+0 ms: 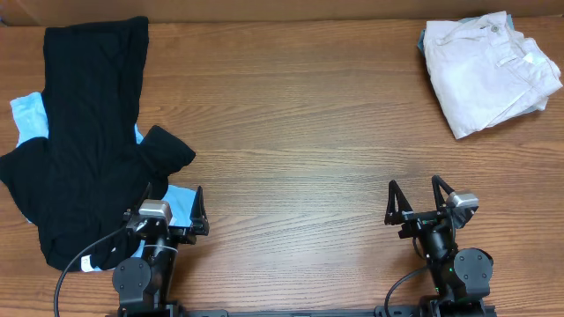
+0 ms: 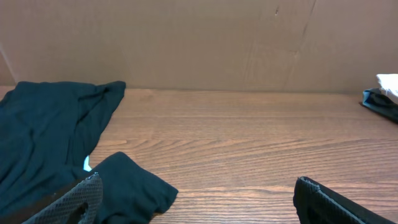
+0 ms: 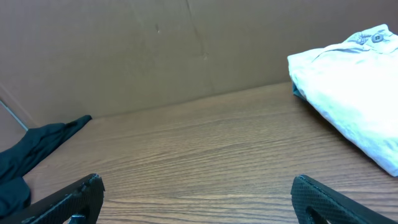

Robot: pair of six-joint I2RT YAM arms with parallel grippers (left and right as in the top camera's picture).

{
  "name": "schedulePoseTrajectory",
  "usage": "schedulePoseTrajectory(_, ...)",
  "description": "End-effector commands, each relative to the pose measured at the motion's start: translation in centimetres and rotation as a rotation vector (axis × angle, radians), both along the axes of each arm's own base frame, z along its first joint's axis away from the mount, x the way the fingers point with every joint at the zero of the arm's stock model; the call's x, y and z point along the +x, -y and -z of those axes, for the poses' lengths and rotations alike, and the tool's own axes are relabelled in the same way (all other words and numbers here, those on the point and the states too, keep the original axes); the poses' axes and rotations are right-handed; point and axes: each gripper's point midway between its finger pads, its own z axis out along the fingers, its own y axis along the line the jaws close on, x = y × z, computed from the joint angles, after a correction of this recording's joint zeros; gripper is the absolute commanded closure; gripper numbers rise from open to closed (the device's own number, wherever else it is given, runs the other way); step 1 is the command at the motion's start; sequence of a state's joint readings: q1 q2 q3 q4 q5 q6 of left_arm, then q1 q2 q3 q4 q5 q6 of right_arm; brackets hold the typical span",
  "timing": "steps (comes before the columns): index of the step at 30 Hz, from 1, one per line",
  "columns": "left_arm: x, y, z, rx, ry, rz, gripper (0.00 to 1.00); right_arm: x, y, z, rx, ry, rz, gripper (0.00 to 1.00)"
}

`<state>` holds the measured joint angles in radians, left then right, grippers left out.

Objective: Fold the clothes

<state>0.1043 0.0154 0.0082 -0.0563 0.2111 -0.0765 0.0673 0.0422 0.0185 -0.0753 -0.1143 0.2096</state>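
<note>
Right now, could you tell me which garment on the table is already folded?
The white garment at the far right; the black garment and the light blue garment beneath it lie unfolded.

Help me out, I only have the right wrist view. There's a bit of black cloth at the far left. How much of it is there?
Observer: It is a whole black garment, lying unfolded and rumpled on the left side of the table.
Operator: Is anything else there with it?
Observer: Yes, a light blue garment lies under it and shows at its edges.
Operator: And the left arm?
Observer: The left fingers are open and hold nothing, at the near edge by the black garment.
</note>
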Motion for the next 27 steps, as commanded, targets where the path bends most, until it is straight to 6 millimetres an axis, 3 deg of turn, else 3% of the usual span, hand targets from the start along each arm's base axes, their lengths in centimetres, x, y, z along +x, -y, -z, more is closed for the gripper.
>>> schedulePoseTrajectory(1,-0.01,-0.22,-0.08,-0.004,0.007,-0.013,0.00,0.01,0.01,0.21,0.008,0.001,0.003,0.00)
schedulePoseTrajectory(27,-0.02,-0.22,-0.09,-0.005,0.007,-0.013,0.00,0.04,0.15,0.02,0.001,0.010,0.011,0.00)
